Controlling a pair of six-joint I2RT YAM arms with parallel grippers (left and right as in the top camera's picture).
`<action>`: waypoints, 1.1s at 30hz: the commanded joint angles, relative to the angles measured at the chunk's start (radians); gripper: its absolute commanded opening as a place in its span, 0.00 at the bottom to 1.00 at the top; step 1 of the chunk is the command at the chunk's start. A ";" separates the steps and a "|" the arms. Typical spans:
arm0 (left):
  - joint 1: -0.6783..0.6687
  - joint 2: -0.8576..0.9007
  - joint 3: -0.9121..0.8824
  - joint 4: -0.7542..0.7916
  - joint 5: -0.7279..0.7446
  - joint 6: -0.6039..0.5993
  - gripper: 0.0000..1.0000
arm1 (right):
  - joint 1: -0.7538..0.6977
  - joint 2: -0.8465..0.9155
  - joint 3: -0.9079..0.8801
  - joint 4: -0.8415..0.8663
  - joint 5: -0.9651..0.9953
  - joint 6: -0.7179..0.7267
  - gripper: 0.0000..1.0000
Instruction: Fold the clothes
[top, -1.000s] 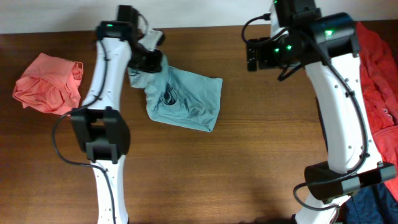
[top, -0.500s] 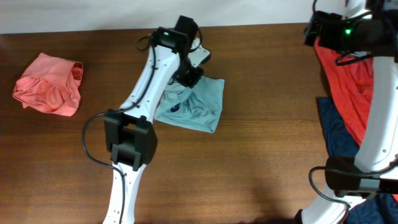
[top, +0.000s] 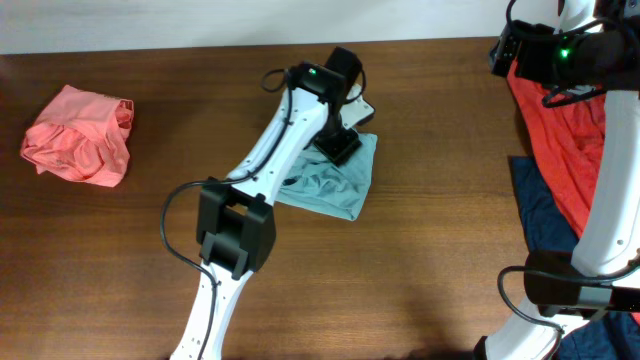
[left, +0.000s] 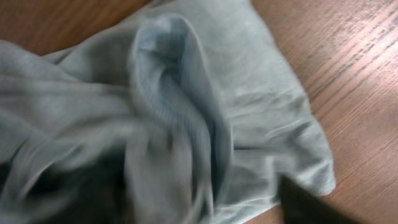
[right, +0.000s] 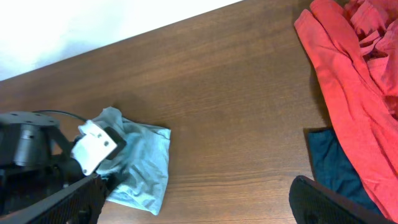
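Note:
The pale blue-green T-shirt (top: 335, 190) lies bunched near the middle of the table; in the left wrist view its folds (left: 236, 93) fill the picture. My left gripper (top: 338, 135) hangs right over its far edge, jaws apart, cloth lying loose beneath them (left: 180, 208). One dark fingertip (left: 305, 205) shows at the lower right. A salmon-pink garment (top: 78, 135) sits crumpled at the far left. An orange-red garment (top: 560, 140) and a navy one (top: 535, 215) lie at the right. My right gripper (right: 196, 199) is open and empty, high above the table.
The brown wooden table (top: 420, 280) ends at a white wall along the back. The left arm stretches diagonally from the near edge to the T-shirt. The right arm (top: 610, 180) stands over the orange-red and navy garments at the right edge.
My left gripper moved right, carrying the T-shirt's edge with it, then opened and let go. The T-shirt now lies further right. The right arm swung to the far right, then held still.

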 joint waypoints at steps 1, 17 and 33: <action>-0.058 0.016 0.021 -0.009 0.007 0.039 0.99 | -0.003 -0.005 0.015 -0.003 -0.013 -0.018 0.99; -0.051 0.011 0.248 -0.092 -0.009 -0.014 0.99 | -0.053 -0.005 0.015 0.001 -0.017 -0.018 0.99; 0.409 -0.042 0.685 -0.153 -0.002 -0.401 0.99 | 0.093 0.037 -0.026 -0.004 -0.101 -0.152 0.99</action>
